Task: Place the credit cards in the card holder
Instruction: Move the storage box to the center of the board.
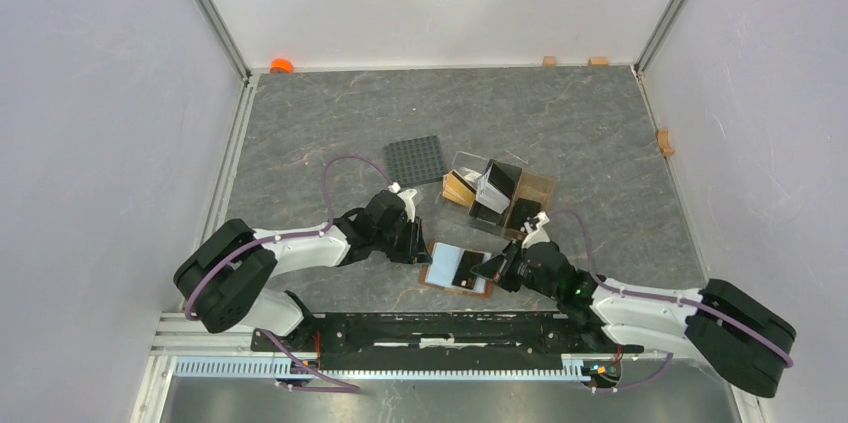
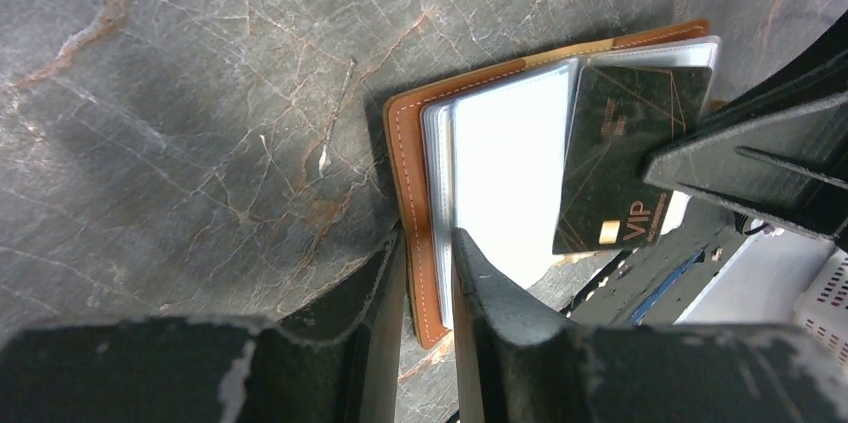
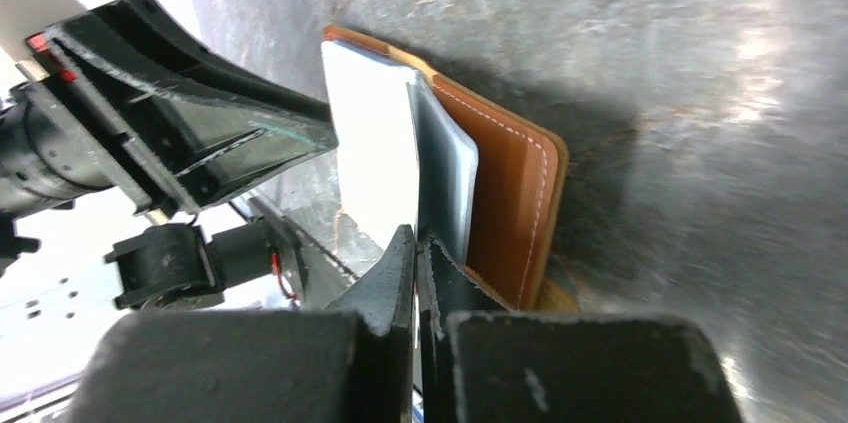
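The brown leather card holder (image 1: 436,274) lies open on the table between the two arms, its clear inner sleeves up. My left gripper (image 1: 418,246) is shut on its left edge: in the left wrist view the fingers (image 2: 428,238) pinch the stitched leather (image 2: 410,173) and the sleeves. A black credit card (image 2: 615,153) marked VIP rests over the sleeves. My right gripper (image 1: 493,268) is shut on the holder's right side; in the right wrist view the sleeves rise from the closed fingertips (image 3: 416,233) beside the leather (image 3: 510,193). More credit cards (image 1: 497,186) stand in the amber stand.
A clear amber compartment stand (image 1: 540,188) sits just behind the holder. A dark grey studded square plate (image 1: 415,158) lies to its left. Small wooden blocks (image 1: 549,60) and an orange piece (image 1: 282,65) sit along the back wall, another block (image 1: 664,140) by the right wall.
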Tool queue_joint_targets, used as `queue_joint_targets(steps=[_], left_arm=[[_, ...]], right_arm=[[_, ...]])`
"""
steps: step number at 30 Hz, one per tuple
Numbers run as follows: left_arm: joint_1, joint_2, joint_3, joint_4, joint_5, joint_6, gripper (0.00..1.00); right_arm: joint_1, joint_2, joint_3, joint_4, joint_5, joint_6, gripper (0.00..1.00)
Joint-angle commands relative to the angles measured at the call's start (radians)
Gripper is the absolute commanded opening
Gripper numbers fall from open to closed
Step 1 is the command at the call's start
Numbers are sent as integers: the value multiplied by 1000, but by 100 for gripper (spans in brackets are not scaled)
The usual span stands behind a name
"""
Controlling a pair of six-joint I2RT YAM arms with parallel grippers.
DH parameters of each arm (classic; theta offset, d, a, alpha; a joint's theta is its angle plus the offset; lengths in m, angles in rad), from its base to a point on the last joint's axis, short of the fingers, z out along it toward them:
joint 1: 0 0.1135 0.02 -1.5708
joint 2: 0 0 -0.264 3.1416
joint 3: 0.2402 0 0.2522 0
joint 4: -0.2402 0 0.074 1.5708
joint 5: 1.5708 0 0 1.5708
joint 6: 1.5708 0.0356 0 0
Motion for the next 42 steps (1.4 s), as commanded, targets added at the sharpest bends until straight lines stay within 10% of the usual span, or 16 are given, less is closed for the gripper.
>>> queue_joint_targets(steps=[1, 42], left_arm=[[-3, 16, -42, -113, -20, 36, 30], [-3, -97, -41, -133, -81, -33, 34]], right_arm=[[-32, -88, -73, -312, 125, -67, 0], [-760, 446, 497, -184, -234, -976, 0]])
